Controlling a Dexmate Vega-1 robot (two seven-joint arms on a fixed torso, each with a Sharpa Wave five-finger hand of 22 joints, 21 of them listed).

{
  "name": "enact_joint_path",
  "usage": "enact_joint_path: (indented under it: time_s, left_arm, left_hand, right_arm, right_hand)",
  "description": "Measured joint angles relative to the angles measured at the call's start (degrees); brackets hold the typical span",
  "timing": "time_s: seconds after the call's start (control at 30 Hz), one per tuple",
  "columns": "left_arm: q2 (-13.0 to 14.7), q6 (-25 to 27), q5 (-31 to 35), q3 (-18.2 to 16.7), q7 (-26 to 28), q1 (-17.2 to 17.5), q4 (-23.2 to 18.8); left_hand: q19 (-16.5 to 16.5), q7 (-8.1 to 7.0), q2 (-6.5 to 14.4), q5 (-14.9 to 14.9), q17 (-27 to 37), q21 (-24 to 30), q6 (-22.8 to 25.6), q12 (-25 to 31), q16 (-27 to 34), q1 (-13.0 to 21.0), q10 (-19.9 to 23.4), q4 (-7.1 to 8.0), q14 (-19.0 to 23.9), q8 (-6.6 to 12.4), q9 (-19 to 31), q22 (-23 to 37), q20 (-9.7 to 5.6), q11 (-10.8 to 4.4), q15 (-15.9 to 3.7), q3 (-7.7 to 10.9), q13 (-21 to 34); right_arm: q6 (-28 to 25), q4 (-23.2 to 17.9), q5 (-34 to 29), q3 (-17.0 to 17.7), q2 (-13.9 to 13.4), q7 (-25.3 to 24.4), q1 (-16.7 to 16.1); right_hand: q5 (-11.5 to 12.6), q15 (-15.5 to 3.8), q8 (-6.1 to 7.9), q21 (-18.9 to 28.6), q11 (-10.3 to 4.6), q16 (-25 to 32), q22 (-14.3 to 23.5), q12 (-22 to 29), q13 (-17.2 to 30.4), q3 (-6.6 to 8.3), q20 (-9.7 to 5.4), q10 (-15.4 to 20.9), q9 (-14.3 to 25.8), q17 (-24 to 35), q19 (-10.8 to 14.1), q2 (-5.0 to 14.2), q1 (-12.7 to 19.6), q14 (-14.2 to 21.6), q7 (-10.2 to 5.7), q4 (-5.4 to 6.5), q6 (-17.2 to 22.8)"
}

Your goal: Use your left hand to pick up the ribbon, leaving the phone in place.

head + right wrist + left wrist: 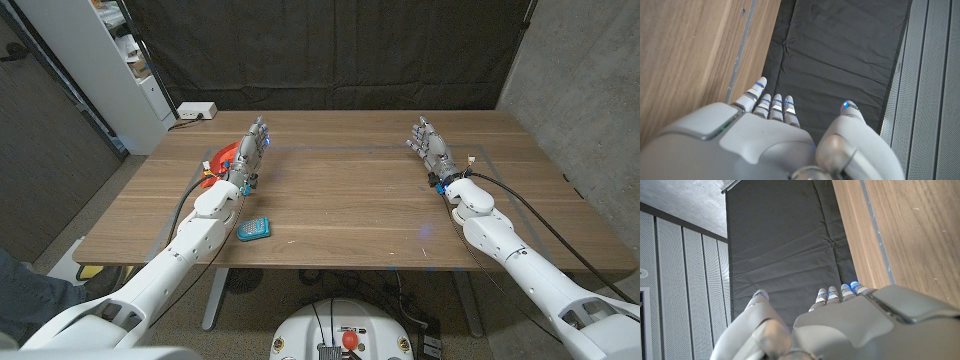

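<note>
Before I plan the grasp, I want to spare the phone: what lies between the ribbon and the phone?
In the head view, the robot's own left arm crosses between the ribbon and the phone; otherwise only bare table.

The red-orange ribbon (222, 158) was largely hidden behind the left hand (251, 150), with only an edge showing beside the wrist. The teal phone (254, 228) was fully in view just right of the left forearm (205, 225). Contact between the left hand and the ribbon could not be determined.
</note>
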Motion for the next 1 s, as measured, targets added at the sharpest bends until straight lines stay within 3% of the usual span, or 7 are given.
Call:
enact_joint_path:
  time_s: [0.47, 1.0]
  left_arm:
    - [-6.9, 2.88, 6.98, -8.02, -5.72, 0.42, 1.58]
    - [-9.24, 5.12, 11.83, -13.98, -8.81, 3.26, -1.6]
  left_hand:
    - [-0.2, -0.01, 0.22, 0.0, -0.01, 0.0, 0.0, 0.0, 0.0, 0.22, 0.0, -0.24, 0.01, 0.0, 0.0, -0.01, 0.21, 0.0, -0.01, 0.22, -0.26]
    - [-0.28, -0.23, 0.68, 0.0, 0.26, 0.0, 0.22, 0.0, 0.0, 0.67, 0.23, -0.49, 0.15, 0.0, -0.01, -0.01, 0.72, -0.21, 0.12, 0.46, -0.42]
  right_arm:
    - [-3.88, -0.34, -7.68, 7.53, 6.31, 3.5, -1.61]
    - [-6.5, -3.13, -12.92, 12.65, 10.21, 5.2, -3.74]
  right_hand:
    - [0.0, 0.0, 0.0, 0.0, -0.01, 0.0, -0.01, 0.0, -0.01, 0.0, 0.0, 0.0, -0.01, -0.16, -0.01, 0.0, 0.0, 0.0, 0.0, 0.0, -0.01]
    - [0.45, 0.31, 0.0, -0.27, 0.29, 0.0, -0.01, 0.0, -0.01, 0.0, 0.0, 0.31, -0.01, -0.43, -0.01, 0.0, -0.01, -0.31, 0.23, 0.0, 0.22]
